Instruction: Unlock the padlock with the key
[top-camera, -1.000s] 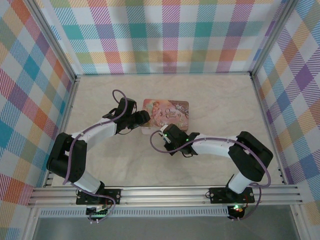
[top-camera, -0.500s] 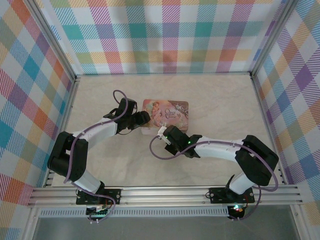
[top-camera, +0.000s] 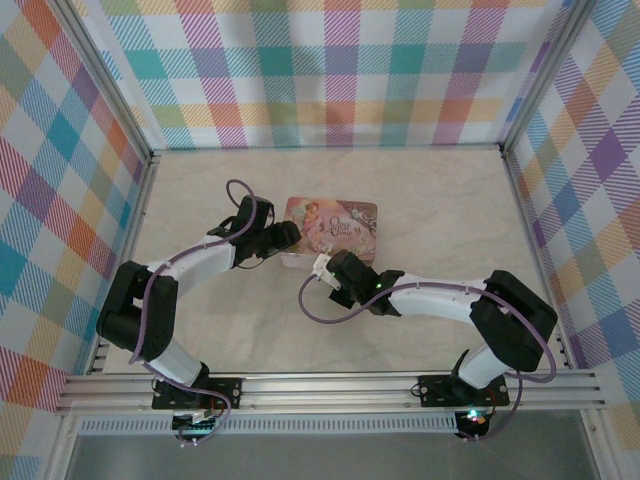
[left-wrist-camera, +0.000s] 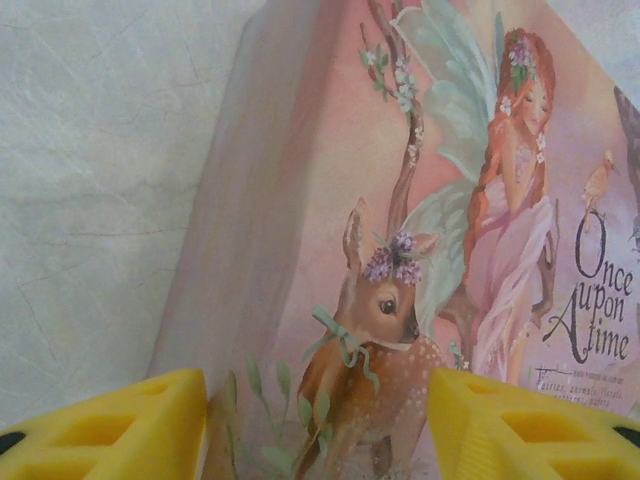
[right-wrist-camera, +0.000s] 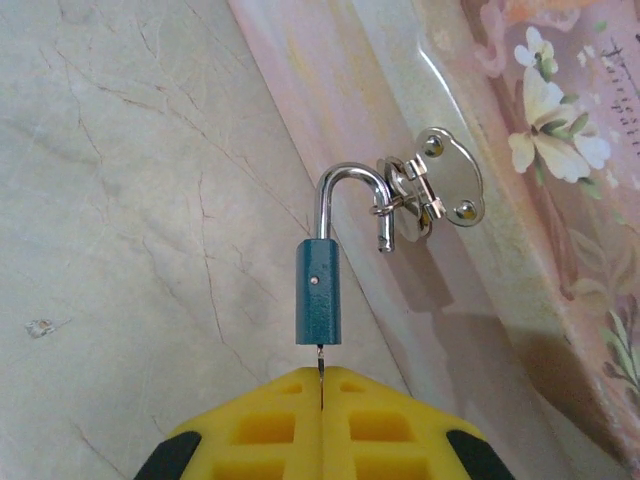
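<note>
The padlock (right-wrist-camera: 318, 292) has a small teal-blue body and a silver shackle whose free end stands out of the body. The shackle hooks through the ring of the silver hasp (right-wrist-camera: 440, 185) on the pink tin (right-wrist-camera: 520, 150). The thin dark key (right-wrist-camera: 319, 362) runs from the padlock's underside into my right gripper (right-wrist-camera: 321, 385), which is shut on it. My right gripper (top-camera: 322, 266) is at the middle of the tin's near side. My left gripper (left-wrist-camera: 318, 420) is open, with its yellow fingers (left-wrist-camera: 120, 425) wide apart on either side of the tin's end (left-wrist-camera: 450, 200).
The pink picture-printed tin (top-camera: 335, 225) lies in the middle of the pale marble-patterned table (top-camera: 200, 190). Checked walls close the table on the left, back and right. A purple cable loops off each wrist.
My right gripper has risen a little and turned, but stayed at the tin's near side. The left arm and the tin have not moved.
</note>
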